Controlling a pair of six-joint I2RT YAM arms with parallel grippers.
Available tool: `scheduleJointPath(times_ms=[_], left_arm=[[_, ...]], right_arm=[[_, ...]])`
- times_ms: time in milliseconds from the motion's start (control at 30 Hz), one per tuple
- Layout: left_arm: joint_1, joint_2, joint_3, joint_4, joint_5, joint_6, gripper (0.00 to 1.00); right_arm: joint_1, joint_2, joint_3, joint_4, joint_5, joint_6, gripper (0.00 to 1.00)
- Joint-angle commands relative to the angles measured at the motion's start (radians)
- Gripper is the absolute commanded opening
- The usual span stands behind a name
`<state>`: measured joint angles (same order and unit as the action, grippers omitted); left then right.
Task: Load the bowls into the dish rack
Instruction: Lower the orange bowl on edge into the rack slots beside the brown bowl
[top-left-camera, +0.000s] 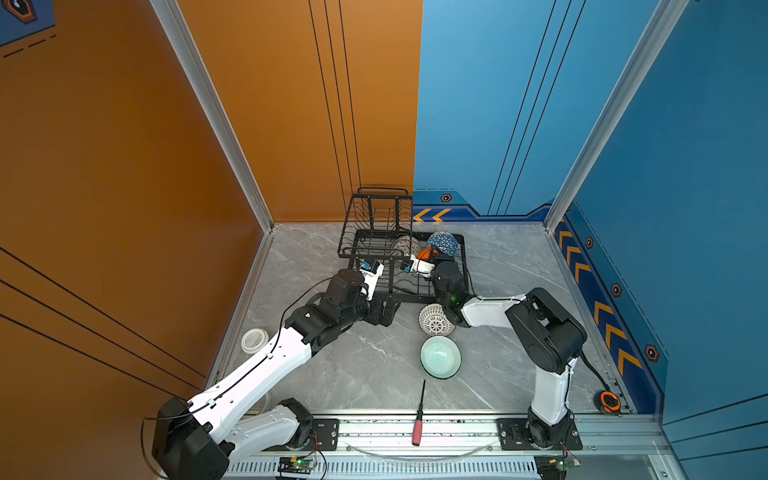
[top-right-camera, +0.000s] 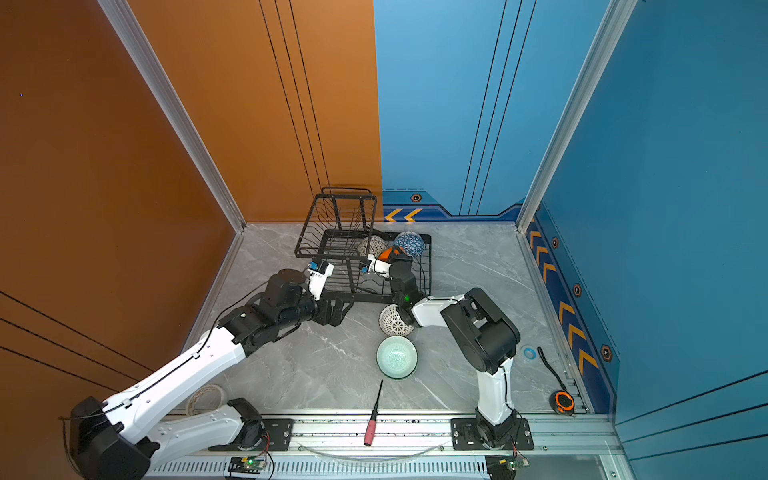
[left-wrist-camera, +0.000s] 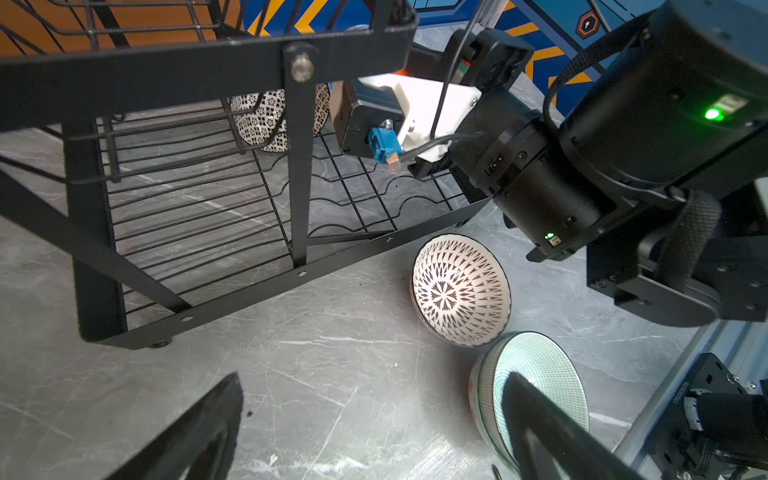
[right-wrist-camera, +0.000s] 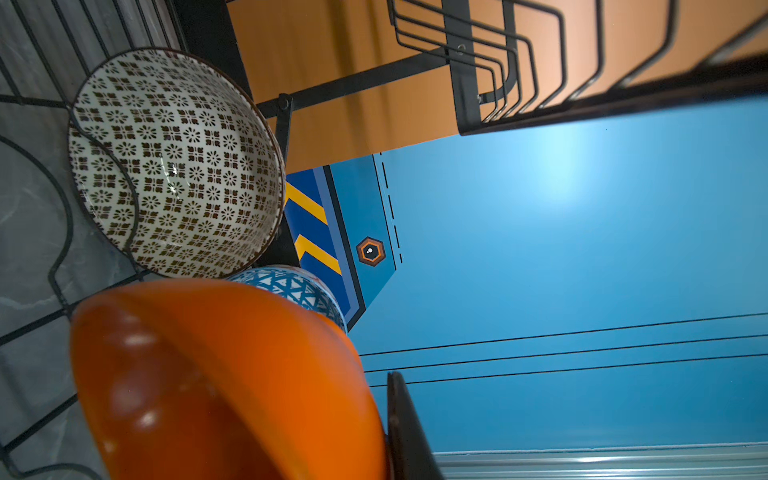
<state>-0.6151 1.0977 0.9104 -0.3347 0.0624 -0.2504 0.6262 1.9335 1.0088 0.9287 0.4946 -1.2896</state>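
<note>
**Step in hand:** seat orange bowl (right-wrist-camera: 224, 374) in lower tray of dish rack (left-wrist-camera: 232, 299).

- R jaws are clenched on the bowl rim. Bowl is tilted, close to cream dotted bowl (right-wrist-camera: 174, 166) and blue-white triangle bowl (right-wrist-camera: 299, 291).
- Recommended: lower until rim sits btwn 2 wavy wires, then release. Avoid knocking neighbours.
- L jaws are released and empty, over bench (top-left-camera: 353, 365) at rack front.
- Lattice bowl (left-wrist-camera: 459, 289) and mint bowl (top-left-camera: 440, 356) are on the bench.
- Orange bowl: plain, glossy glaze, prob. slippery.

even bright light, wall glare, blurred close orange bowl (right-wrist-camera: 216, 374)
</note>
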Motion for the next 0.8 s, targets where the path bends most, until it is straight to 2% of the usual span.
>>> scheduleJointPath(times_ms=[0, 500, 767], left_arm=[[0.008, -0.019, 0.018, -0.024, 0.008, 0.017, 0.98], [0.009, -0.038, 0.005, -0.03, 0.001, 0.015, 0.98], [0.01, -0.062, -0.008, -0.039, -0.003, 0.014, 0.98]], right_arm=[[-0.009, 0.023, 0.058, -0.05, -0.009, 0.03, 0.0], [0.021, 0.072, 0.195, -0.285, -0.009, 0.094, 0.0], [0.042, 0.119, 0.247, -0.297, 0.003, 0.104, 0.0]])
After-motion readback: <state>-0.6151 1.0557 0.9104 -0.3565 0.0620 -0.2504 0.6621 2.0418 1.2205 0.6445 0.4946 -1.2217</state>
